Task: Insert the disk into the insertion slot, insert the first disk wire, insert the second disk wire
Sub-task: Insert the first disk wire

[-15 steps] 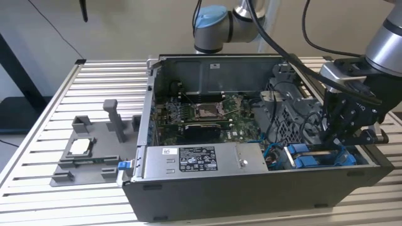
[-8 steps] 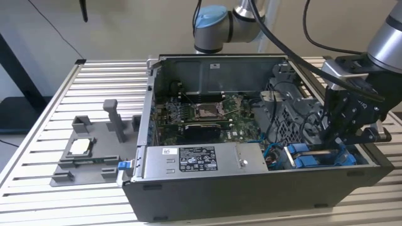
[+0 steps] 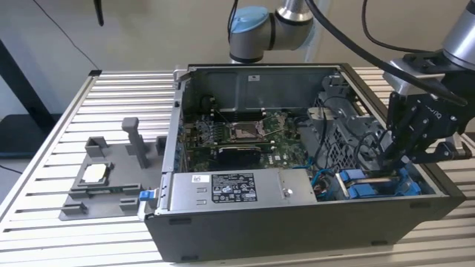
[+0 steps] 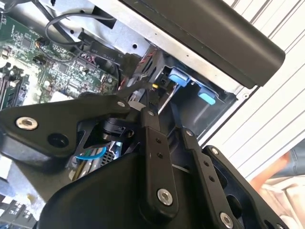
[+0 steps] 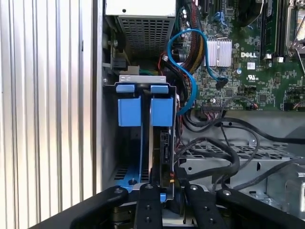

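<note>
**Exterior view.** Gripper (image 3: 392, 158) hangs inside the open computer case (image 3: 297, 222), over the insertion slot (image 3: 371, 186) at the case's corner beside the power-supply box (image 3: 237, 189).

**First wrist view.** This view adds the detail. The disk (image 5: 162, 112) stands on edge in the slot, blue carrier outward, so the first step looks done. A blue cable (image 5: 183, 62) ends free over the case's motherboard, so the wires look outstanding.

**Second wrist view.** Gripper (image 4: 167, 124) sits near red wires (image 4: 143, 62) in the case. Whether it pinches anything cannot be told.
</note>
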Available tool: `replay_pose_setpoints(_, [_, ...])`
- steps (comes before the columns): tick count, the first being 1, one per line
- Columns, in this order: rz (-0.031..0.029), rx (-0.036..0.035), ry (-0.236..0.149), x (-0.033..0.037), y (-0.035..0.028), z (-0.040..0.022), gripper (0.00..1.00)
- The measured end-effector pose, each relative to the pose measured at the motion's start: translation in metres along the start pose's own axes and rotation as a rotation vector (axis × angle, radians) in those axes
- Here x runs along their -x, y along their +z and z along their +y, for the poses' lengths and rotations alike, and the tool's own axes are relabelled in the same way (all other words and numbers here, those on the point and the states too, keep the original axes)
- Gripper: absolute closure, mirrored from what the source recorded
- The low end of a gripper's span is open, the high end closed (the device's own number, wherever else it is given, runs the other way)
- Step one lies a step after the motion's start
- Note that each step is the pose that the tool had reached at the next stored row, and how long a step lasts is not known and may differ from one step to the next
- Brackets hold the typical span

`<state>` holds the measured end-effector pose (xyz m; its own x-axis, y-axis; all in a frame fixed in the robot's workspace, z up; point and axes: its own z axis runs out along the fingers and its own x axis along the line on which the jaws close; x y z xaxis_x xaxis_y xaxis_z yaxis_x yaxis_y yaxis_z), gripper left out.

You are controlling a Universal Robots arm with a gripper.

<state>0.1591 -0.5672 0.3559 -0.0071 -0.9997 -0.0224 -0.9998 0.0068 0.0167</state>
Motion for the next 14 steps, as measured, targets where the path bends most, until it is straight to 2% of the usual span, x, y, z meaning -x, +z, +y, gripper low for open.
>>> replay_pose_setpoints(5, [0.0000, 0.0000, 0.000, 0.0006, -0.0119, 0.0002, 0.73])
replay_pose_setpoints(9, [0.0001, 0.0000, 0.000, 0.0014, -0.0186, 0.0003, 0.73])
replay_pose_setpoints(14, [-0.0001, -0.0003, 0.000, 0.0046, -0.0204, 0.0003, 0.73])
